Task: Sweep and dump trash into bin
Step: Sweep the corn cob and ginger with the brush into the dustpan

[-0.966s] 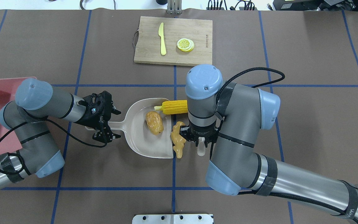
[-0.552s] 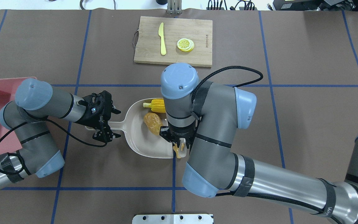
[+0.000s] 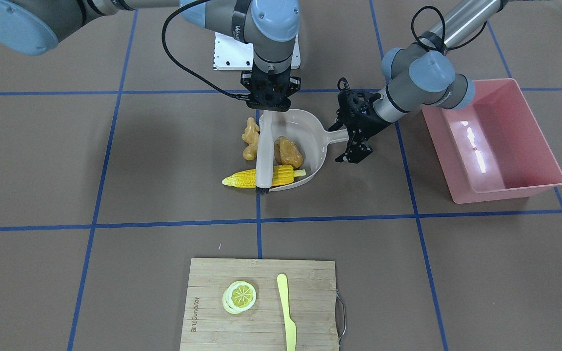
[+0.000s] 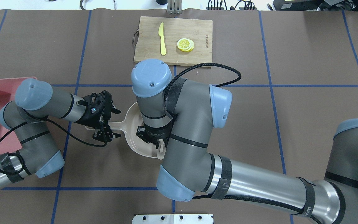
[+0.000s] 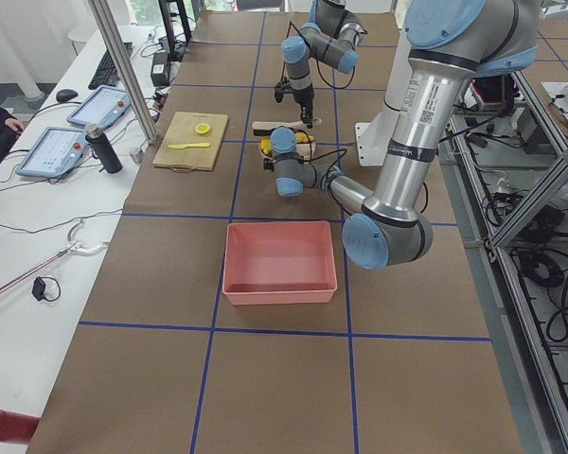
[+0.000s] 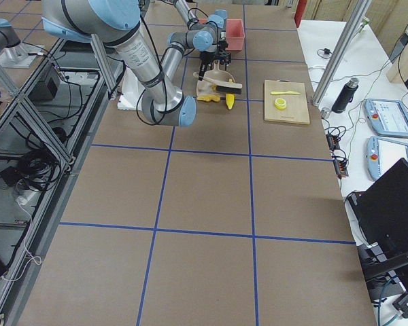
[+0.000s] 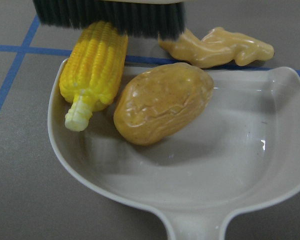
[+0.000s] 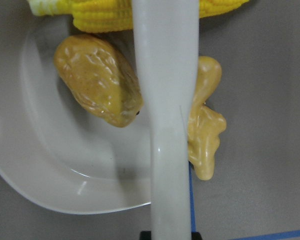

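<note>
My right claw [image 3: 270, 108] grips the brush [image 3: 264, 151] at center frame. My left claw [image 3: 349, 132] clamps the dustpan [image 3: 317, 141] handle; potato [image 3: 288, 152] inside, corn cob [image 3: 256, 178] half in, ginger root [image 3: 250, 139] outside.

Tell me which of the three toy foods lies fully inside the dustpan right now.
The brown potato. The corn cob straddles the dustpan lip, stalk end inside, and the ginger root lies outside on the table.

overhead: we look down from behind the robot | front: we face it steeply | sides: far, along the bench [image 5: 265, 378] | wrists: close above the dustpan [image 7: 200, 175] | all share the dustpan
</note>
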### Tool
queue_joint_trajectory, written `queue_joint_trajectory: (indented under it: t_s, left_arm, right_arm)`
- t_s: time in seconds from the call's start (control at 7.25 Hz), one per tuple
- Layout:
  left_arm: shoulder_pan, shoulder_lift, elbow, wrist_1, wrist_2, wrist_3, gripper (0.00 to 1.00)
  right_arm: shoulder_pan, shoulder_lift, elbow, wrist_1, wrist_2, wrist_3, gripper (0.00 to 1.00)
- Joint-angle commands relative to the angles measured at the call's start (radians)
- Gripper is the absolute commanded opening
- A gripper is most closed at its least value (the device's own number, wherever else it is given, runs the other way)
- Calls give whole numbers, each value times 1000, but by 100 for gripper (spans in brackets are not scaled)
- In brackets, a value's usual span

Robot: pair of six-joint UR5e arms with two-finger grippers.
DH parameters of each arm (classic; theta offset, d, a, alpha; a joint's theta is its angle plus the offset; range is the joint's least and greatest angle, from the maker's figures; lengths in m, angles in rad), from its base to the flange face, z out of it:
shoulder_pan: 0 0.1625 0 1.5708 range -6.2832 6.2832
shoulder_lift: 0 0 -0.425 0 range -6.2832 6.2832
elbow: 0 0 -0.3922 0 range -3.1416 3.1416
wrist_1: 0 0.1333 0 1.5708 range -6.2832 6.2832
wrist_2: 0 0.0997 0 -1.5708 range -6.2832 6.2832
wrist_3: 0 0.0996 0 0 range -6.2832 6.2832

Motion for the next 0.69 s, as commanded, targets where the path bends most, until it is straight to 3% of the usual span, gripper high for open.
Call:
queue_joint_trajectory:
  t_s: [0.0,0.55]
  left_arm:
    - [0,0,0,0,0,0,93]
    - [0,0,2,0,0,0,93]
  right_arm:
    - [40,-35,23,-53,-5,-48,0]
    - [36,-314,234,-44,-8,-116,0]
